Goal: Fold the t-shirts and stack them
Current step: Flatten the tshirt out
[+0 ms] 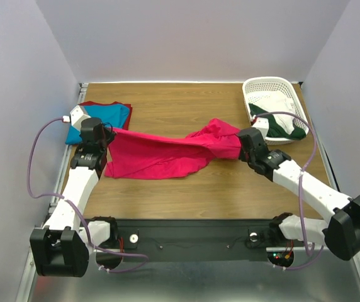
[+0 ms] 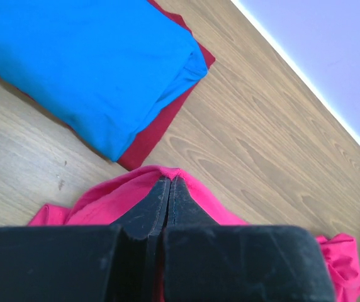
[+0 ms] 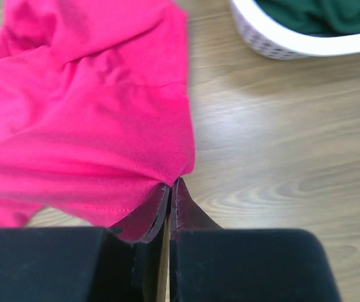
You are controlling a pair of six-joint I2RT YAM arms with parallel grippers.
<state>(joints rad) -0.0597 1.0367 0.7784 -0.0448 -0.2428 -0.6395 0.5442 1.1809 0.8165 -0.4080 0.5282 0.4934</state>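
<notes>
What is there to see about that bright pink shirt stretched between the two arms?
The pink shirt is soft, cotton-looking fabric in bright crimson-pink, wrinkled and not folded. It is pulled out in a long band across the middle of the wooden table, with its lower part sagging toward the near side. The left tool pinches its left end and the right tool pinches its right end, both shut on the cloth.

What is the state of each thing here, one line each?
left gripper: shut on pink shirt
right gripper: shut on pink shirt
pink shirt: unfolded, stretched between both grippers
blue shirt: folded, on the red shirt
red shirt: flat under the blue shirt
basket: upright, holding green and white clothes
</notes>
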